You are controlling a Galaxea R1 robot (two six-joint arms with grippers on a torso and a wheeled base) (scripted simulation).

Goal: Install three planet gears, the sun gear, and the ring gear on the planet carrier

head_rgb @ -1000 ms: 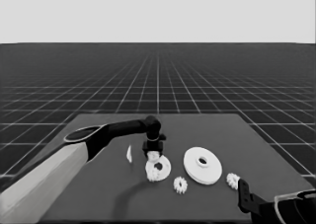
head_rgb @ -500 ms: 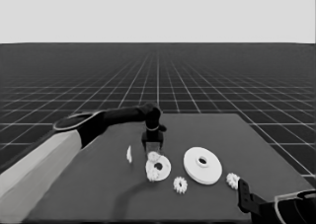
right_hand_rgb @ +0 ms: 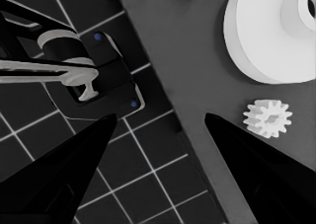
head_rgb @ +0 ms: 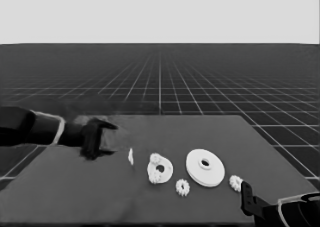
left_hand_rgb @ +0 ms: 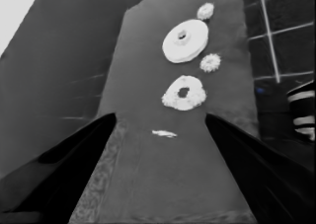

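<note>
Dark table (head_rgb: 75, 197), gridded floor (head_rgb: 160, 82)

Left gripper (head_rgb: 95, 149) pulling back from the smaller round part (head_rgb: 160, 168) toward the table's (head_rgb: 75, 197) left end, now well apart from it, past the thin white piece (head_rgb: 131, 156). Fingers spread wide with nothing between them. Left arm now lying low along the left edge, no more reaching over the middle. Small gear (head_rgb: 155, 158) sitting on the smaller round part where the fingers were before
</note>
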